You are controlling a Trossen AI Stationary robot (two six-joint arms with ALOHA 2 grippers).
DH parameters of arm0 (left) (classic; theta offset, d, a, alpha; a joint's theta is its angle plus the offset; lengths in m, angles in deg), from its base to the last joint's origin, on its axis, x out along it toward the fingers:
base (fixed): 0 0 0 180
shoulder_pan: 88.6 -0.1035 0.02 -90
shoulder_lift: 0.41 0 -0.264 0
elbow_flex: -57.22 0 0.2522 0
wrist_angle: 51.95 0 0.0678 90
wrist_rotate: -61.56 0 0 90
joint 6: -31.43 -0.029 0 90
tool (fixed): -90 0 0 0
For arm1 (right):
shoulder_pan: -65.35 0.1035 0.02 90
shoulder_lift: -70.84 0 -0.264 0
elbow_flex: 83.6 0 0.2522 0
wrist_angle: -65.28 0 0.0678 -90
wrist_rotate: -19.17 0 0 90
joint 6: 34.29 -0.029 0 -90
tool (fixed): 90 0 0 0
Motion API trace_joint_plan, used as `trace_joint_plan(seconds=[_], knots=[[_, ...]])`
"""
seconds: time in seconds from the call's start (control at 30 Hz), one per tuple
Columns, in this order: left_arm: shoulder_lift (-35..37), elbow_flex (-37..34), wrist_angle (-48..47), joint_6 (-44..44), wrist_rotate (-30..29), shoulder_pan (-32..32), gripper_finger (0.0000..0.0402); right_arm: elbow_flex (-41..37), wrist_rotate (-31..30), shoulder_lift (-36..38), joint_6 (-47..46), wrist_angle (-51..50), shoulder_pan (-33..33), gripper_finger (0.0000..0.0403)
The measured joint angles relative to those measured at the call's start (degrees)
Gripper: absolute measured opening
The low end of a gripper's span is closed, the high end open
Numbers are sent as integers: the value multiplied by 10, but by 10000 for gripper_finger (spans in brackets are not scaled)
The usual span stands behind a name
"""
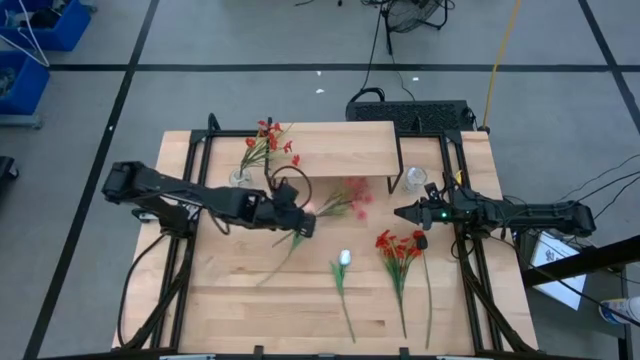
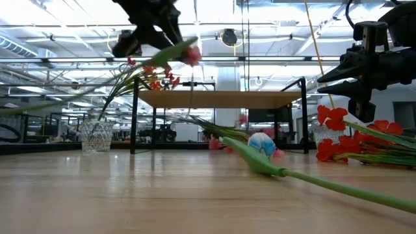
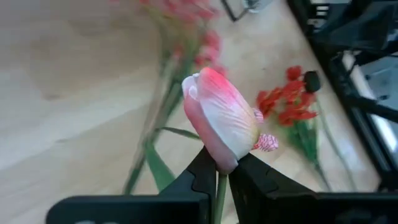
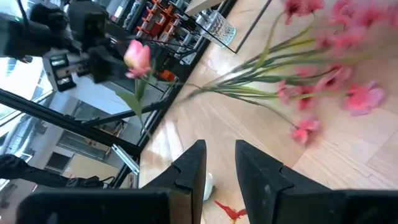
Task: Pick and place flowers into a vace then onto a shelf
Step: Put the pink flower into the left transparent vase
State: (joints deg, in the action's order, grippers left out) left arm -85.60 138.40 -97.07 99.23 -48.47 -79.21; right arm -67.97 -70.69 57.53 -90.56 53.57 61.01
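Grey floor [image 1: 250, 40] around wooden table [image 1: 250, 310], crossed by dark tape lines [image 1: 130, 85]. Blue bins [image 1: 35, 40] on floor far beyond table's left corner. Black and yellow cables [image 1: 495, 60] on floor behind table. Beyond table in low view: ceiling strip lights [image 2: 58, 26], white column [image 2: 227, 104].

left gripper [image 3: 221, 180] clamped, raised | right gripper [image 4: 217, 162] hovering; fingers apart
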Motion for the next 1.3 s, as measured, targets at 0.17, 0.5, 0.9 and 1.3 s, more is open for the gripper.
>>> trace_joint_plan(seconds=[0.17, 0.5, 0.9, 1.3], knots=[[38, 0, -8, 0, -11, 15, 30, 0, 0, -6, 0, 1, 0, 77], [46, 0, 4, 9, -28, 40, 41, 0, -2, -11, 0, 2, 0, 77], [46, 0, 15, -3, -30, 50, 44, 0, -3, -11, 0, 2, 0, 77], [46, 0, 28, -26, -10, 59, 47, 0, -2, -11, 0, 1, 0, 77]])
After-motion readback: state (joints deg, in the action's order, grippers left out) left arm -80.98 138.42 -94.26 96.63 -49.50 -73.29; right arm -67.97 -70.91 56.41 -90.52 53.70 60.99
